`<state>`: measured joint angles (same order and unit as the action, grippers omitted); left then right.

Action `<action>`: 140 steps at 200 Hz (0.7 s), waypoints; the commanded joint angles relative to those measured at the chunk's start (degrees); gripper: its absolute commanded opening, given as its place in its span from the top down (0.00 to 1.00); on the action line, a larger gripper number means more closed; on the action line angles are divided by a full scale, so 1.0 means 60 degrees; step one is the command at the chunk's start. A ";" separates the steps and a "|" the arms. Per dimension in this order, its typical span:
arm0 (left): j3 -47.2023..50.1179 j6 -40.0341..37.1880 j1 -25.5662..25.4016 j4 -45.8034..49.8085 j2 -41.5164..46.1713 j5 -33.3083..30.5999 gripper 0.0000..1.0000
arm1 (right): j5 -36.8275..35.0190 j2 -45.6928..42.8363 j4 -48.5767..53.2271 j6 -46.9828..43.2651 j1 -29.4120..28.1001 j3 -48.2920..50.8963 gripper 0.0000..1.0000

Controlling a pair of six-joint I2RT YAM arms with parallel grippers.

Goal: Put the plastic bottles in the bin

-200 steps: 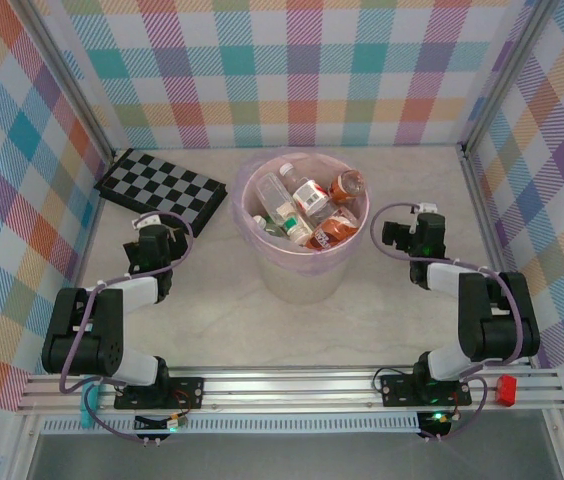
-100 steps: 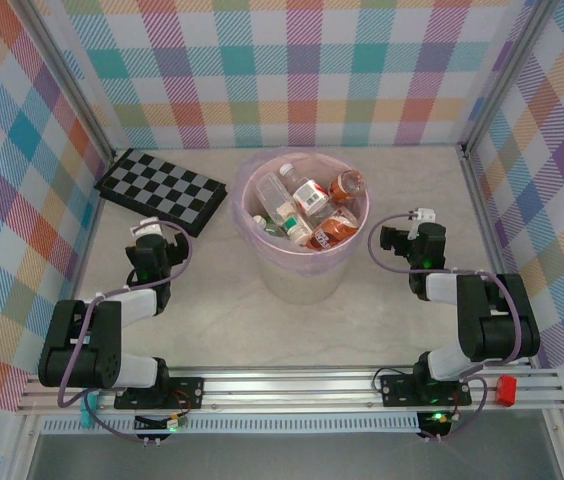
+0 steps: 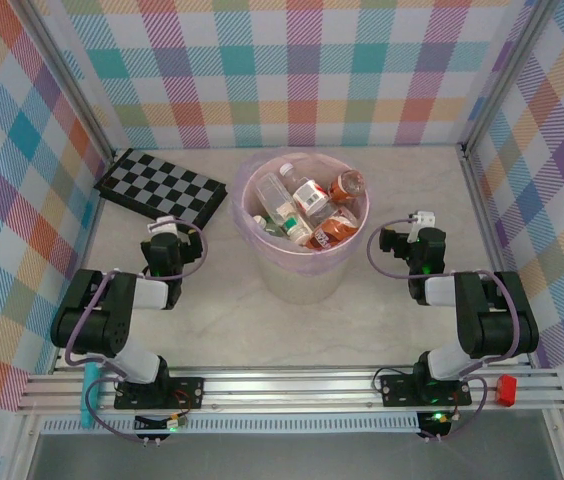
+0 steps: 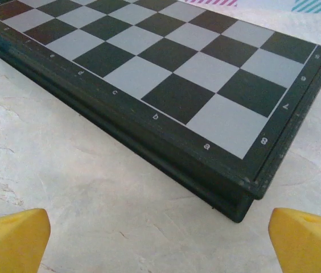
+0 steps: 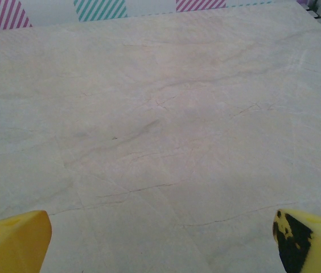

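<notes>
Both end effectors (image 4: 160,242) (image 5: 160,242) gape empty, flanking the bin (image 3: 300,282) of plastic bottles (image 3: 308,196).

- Table (image 3: 222,320): pale, marbled with fine veins.
- Black-and-white checkerboard (image 3: 162,187): flat on the table, far left, set at an angle to the back wall (small letters and numerals along its edge, legible from the left wrist).
- Walls (image 3: 292,70): pastel plaid on three sides.
- Aluminium rail (image 3: 292,388): along the near edge, small red block (image 3: 508,389) at its right end.
</notes>
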<state>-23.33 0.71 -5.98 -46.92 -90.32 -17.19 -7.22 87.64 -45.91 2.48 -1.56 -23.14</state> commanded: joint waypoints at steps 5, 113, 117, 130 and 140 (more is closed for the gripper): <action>0.0067 -0.0107 -0.0066 -0.0548 -0.0025 -0.0055 0.01 | 0.0206 0.0024 -0.0419 -0.0071 -0.0002 0.0047 0.00; 0.0124 -0.0126 -0.0044 -0.0750 -0.0048 -0.0062 0.00 | 0.0378 0.0035 -0.0332 -0.0125 0.0004 -0.0011 0.01; 0.0124 -0.0125 -0.0045 -0.0757 -0.0050 -0.0053 0.00 | 0.0372 0.0049 -0.0330 -0.0129 0.0004 -0.0019 0.01; 0.0117 -0.0128 -0.0052 -0.0749 -0.0045 -0.0064 0.00 | 0.0392 0.0072 -0.0266 -0.0128 0.0021 -0.0070 0.01; 0.0123 -0.0131 -0.0057 -0.0750 -0.0049 -0.0059 0.00 | 0.0398 0.0086 -0.0273 -0.0121 0.0022 -0.0070 0.01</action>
<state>-23.24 0.36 -5.98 -48.90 -90.59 -17.19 -5.93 87.64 -46.28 2.26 -1.56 -23.14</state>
